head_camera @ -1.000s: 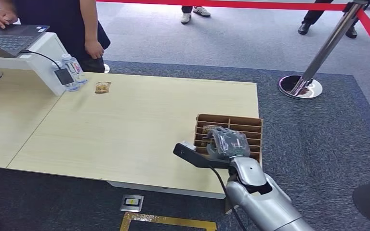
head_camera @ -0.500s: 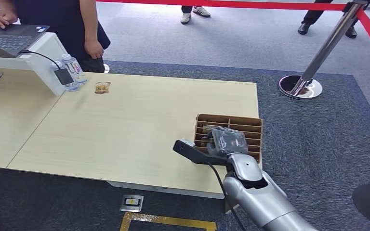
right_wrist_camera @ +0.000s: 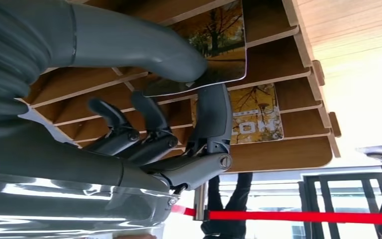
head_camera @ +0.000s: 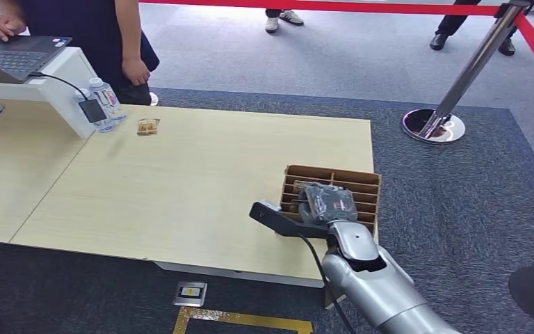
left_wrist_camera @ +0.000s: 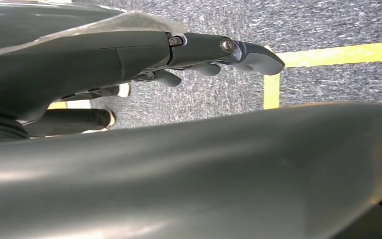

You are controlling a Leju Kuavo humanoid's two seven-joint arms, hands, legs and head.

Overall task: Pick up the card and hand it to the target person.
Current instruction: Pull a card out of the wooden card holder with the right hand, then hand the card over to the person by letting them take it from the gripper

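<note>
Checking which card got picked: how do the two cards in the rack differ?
The pinched card sits between the right hand's thumb and a finger, tilted; the other card rests untouched in its slot. The other card shows large pale lettering; the pinched card shows trees. Both have yellow autumn prints in the wooden rack.

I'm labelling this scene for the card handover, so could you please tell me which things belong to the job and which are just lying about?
Belongs to the job:
- card, pinched by the right hand
- slotted wooden card rack holding it
- second card in the rack
- person at the table's far side

Just lying about:
- water bottle
- snack packet
- laptop
- red-rope stanchion
</note>
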